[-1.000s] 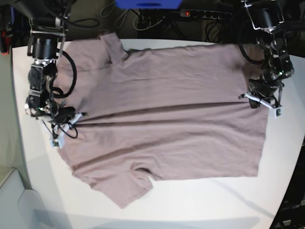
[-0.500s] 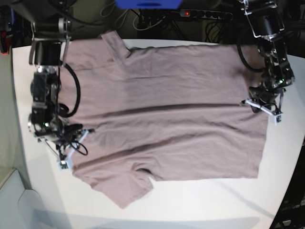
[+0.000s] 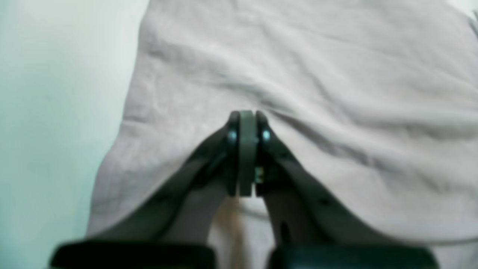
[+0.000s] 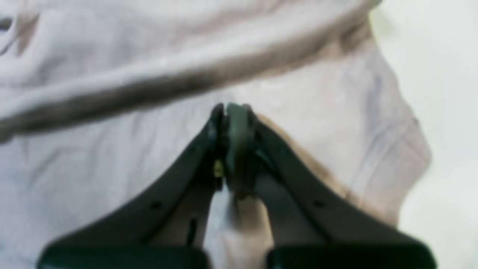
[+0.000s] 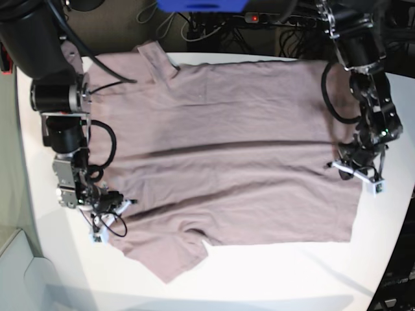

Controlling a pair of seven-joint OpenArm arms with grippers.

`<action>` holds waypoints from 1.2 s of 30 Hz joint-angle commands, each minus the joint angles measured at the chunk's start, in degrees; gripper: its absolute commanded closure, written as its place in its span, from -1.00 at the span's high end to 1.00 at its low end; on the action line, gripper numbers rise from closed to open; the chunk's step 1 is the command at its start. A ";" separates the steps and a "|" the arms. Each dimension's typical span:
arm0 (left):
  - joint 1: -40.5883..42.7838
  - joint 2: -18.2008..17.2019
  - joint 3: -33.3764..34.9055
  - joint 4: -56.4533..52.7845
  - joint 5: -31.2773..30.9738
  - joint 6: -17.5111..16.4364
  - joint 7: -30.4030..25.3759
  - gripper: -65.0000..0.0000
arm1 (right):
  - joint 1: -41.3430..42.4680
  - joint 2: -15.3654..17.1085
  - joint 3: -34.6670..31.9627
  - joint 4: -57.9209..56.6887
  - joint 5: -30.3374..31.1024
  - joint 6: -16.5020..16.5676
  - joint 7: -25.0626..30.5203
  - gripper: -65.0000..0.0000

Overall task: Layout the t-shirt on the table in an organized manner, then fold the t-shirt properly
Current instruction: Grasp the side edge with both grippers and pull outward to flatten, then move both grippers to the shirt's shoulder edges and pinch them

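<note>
The dusty-pink t-shirt (image 5: pixel 227 129) lies spread on the white table (image 5: pixel 292 272), neck end to the left and hem to the right. My right gripper (image 5: pixel 109 208) is on the shirt's left edge beside the near sleeve, jaws shut on a pinch of cloth. My left gripper (image 5: pixel 350 170) is shut on the hem edge at the right. A long crease runs across the shirt between them. In the left wrist view the left gripper (image 3: pixel 244 116) pinches the t-shirt (image 3: pixel 336 74) beside the table (image 3: pixel 56 93). In the right wrist view the right gripper (image 4: pixel 233 108) grips the t-shirt (image 4: pixel 112 168).
A power strip (image 5: pixel 272 18) with a red light, cables and a blue object (image 5: pixel 201 5) lie beyond the table's far edge. The table's rounded left edge (image 5: pixel 29 194) is close to the right arm. Bare table (image 4: pixel 440 74) lies beside the shirt's neck end.
Both grippers have moved toward the table's near edge, still shut on the cloth. The crease between them has moved the same way, and the left arm's side has shifted less.
</note>
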 commanded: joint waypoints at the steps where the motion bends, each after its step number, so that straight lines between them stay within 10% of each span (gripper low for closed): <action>1: -1.62 -1.95 0.15 -0.66 -0.42 -0.13 -1.63 -1.00 | 1.81 1.70 0.09 -0.34 0.36 -0.13 2.29 -1.00; 11: -10.50 -2.65 0.15 -13.05 -0.42 -0.13 -1.89 -1.00 | 1.81 6.45 0.35 -8.25 0.44 -13.06 10.82 -1.00; 19: -13.57 -2.56 5.60 -17.89 -0.77 -0.22 -4.53 -1.00 | -3.20 7.06 0.53 6.08 0.71 -13.50 10.47 -1.00; 36: 2.60 -0.54 6.56 -0.48 -0.94 -0.40 -0.05 -1.00 | -26.67 1.79 11.78 51.70 0.53 -13.50 -17.14 -1.00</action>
